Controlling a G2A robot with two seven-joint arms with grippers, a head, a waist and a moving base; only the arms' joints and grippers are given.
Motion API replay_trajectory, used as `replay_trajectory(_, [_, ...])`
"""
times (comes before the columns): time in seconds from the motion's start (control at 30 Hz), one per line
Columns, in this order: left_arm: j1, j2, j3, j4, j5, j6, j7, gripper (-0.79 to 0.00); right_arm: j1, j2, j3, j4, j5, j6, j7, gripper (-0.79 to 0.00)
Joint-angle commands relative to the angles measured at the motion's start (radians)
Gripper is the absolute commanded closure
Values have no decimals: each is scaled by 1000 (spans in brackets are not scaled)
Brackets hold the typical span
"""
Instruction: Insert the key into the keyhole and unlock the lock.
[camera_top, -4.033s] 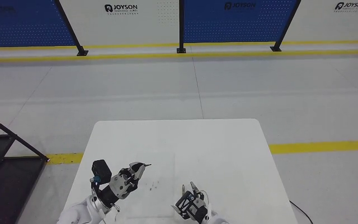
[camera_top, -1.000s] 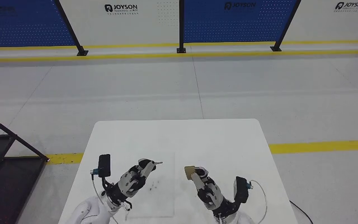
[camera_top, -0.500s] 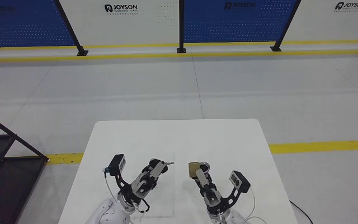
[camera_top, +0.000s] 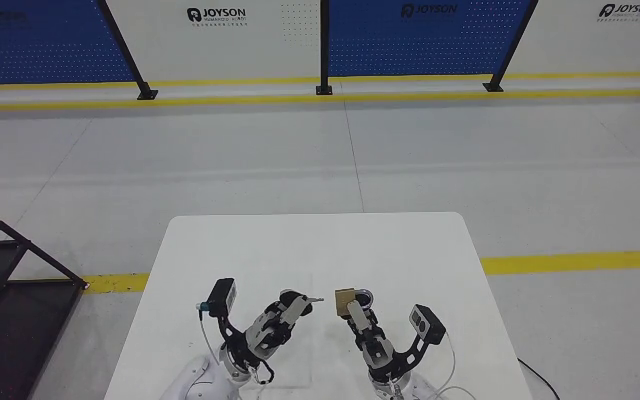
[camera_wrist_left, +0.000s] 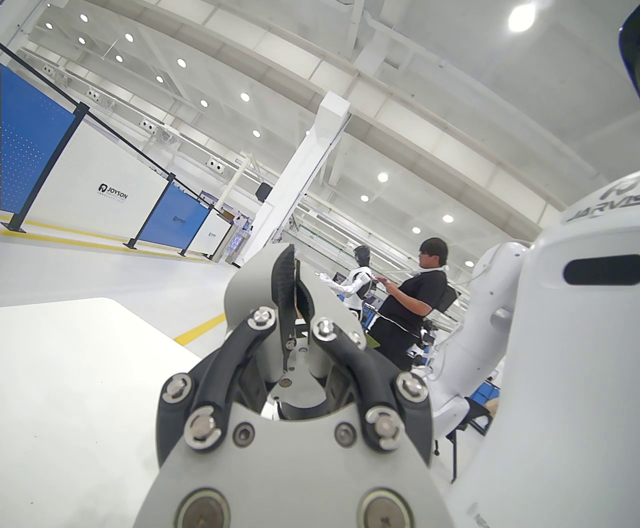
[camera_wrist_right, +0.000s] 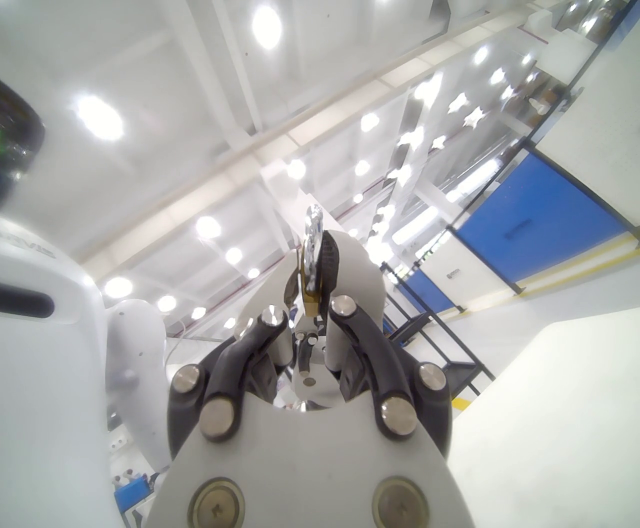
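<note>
A brass padlock (camera_top: 346, 297) with a silver shackle (camera_top: 364, 296) is held above the white table (camera_top: 420, 250), my right gripper (camera_top: 352, 306) shut on it. The right wrist view has the lock's brass edge (camera_wrist_right: 307, 292) and shackle (camera_wrist_right: 313, 225) sticking out between the gripper's (camera_wrist_right: 312, 270) pads. My left gripper (camera_top: 298, 303) is shut on a small key (camera_top: 314, 298), whose tip points at the padlock with a short gap between them. In the left wrist view the left gripper (camera_wrist_left: 294, 280) is pressed together, and the key is almost hidden between the fingers.
Both arms hang over the table's near half. A faint transparent sheet (camera_top: 290, 345) lies under the arms. The table's far half (camera_top: 320, 240) is bare white surface. Beyond it are grey floor and blue and white barriers (camera_top: 320, 40).
Both arms rose from the near edge and came together. In the last second the left gripper carried the key rightward, closer to the padlock; the right gripper brought the padlock up and now holds still.
</note>
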Motion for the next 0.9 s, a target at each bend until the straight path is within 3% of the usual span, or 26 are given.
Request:
replay_trajectory(0.0, [-2,-1,6,-5,-4,12,-3,0,0,0,0,0,0,0,0,0])
replay_trajectory(0.87, [-11,-20,58,17,88,34,58,0,0,0,0,0,0,0,0,0])
